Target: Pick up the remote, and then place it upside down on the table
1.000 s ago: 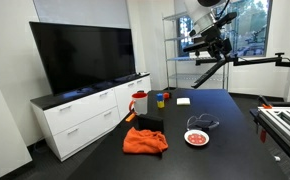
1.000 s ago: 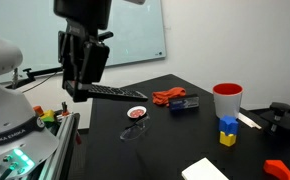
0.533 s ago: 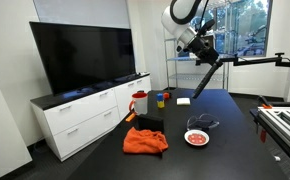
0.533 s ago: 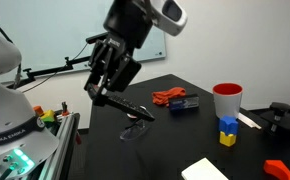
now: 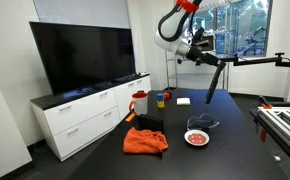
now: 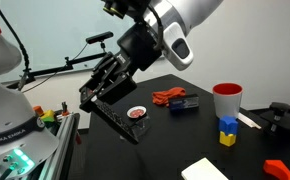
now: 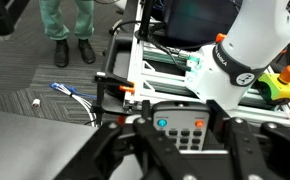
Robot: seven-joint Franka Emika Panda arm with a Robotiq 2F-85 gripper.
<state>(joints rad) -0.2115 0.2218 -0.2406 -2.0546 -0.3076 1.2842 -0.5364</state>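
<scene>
The remote (image 6: 116, 123) hangs high above the tabletop (image 5: 233, 122) near one edge, one end clamped in my gripper (image 6: 101, 94) and its length slanting steeply down, buttons facing my wrist camera, a pose I judge suits rolling it over to land face down

Both exterior views stand back and look across the tabletop (image 5: 230, 105) from different sides, sharing it and the arm (image 6: 185, 22). The wrist view looks closely past the fingers (image 7: 113, 152) toward the floor (image 7: 25, 95).
</scene>
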